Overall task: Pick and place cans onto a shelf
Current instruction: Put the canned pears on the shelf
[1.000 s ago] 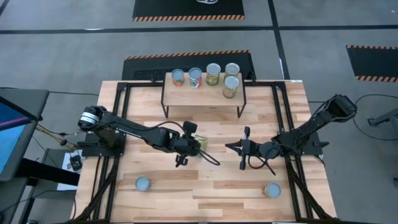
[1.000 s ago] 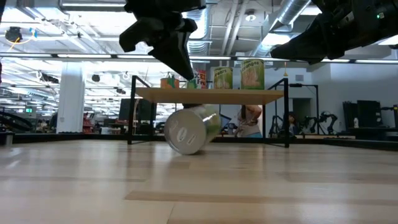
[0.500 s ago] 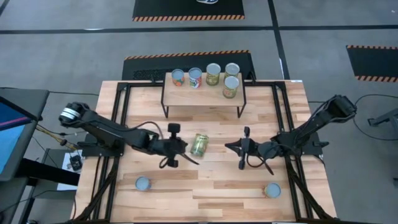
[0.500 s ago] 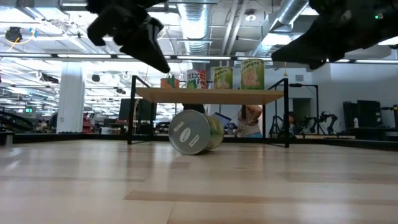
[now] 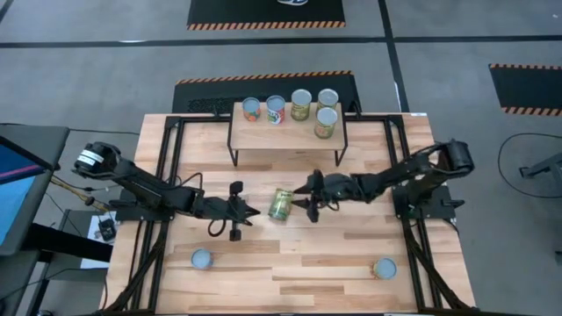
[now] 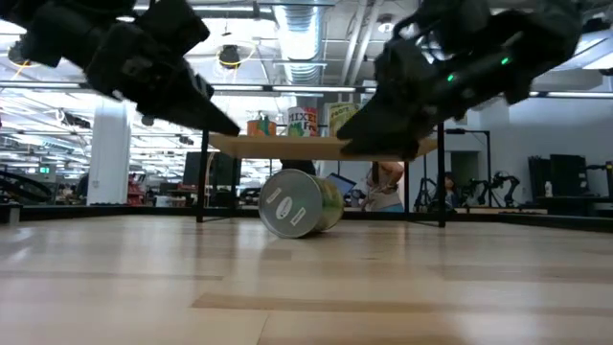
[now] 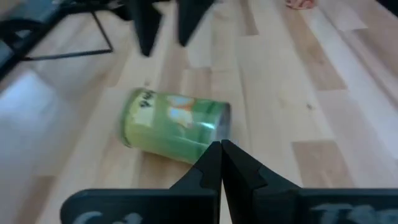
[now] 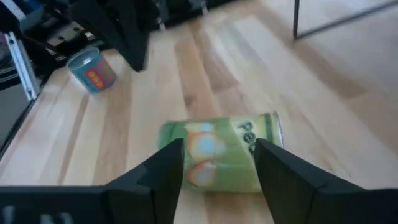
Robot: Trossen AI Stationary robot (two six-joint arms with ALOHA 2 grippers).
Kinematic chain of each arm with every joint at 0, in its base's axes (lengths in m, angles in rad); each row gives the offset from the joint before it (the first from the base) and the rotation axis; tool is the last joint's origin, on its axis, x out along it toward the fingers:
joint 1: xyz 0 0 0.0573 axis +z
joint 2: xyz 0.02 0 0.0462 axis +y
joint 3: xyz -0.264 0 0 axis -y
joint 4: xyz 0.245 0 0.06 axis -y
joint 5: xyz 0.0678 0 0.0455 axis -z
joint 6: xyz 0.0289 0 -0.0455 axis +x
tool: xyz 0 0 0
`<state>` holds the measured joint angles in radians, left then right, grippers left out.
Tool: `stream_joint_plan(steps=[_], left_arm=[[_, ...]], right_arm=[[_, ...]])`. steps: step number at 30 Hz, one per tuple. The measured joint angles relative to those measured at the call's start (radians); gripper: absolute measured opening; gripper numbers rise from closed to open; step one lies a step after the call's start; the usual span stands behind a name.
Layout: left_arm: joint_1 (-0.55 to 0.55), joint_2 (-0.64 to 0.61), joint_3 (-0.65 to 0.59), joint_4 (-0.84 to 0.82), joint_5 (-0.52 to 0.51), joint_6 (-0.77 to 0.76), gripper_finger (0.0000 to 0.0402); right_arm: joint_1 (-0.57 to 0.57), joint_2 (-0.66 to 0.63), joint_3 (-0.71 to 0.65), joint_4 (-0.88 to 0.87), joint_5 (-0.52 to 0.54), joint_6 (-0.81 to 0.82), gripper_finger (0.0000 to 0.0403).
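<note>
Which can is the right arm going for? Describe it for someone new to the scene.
Start at the shelf at the table's far edge. On the tabletop just in front of it, between the left gripper and right gripper, lies a green-labelled can. It is the only one on its side.

Grey floor (image 5: 105, 61) with hazard-striped mats (image 5: 266, 12); ceiling ducts (image 6: 299, 27) overhead.

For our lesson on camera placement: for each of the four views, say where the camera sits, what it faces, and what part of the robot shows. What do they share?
High: overhead, facing down; both arms, shelf.
Low: tabletop height, facing the shelf; both arms overhead.
Left wrist: faces the tipped green can; left gripper shut.
Right wrist: faces it too; right gripper open.
Shared: that can lying on the table.
</note>
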<state>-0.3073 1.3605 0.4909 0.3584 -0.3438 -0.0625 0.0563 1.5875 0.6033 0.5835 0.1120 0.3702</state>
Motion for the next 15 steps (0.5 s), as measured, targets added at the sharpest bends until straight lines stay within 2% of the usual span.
stream_joint_plan(steps=[8,15], left_arm=[[0.006,0.0,-0.041,0.051,0.098,-0.017,0.0],[0.006,0.001,-0.041,0.033,0.143,-0.012,0.0]], right_arm=[[-0.141,0.106,0.053,0.014,-0.225,0.007,0.0228],[-0.205,0.2,0.111,0.009,-0.353,0.007,0.0214]])
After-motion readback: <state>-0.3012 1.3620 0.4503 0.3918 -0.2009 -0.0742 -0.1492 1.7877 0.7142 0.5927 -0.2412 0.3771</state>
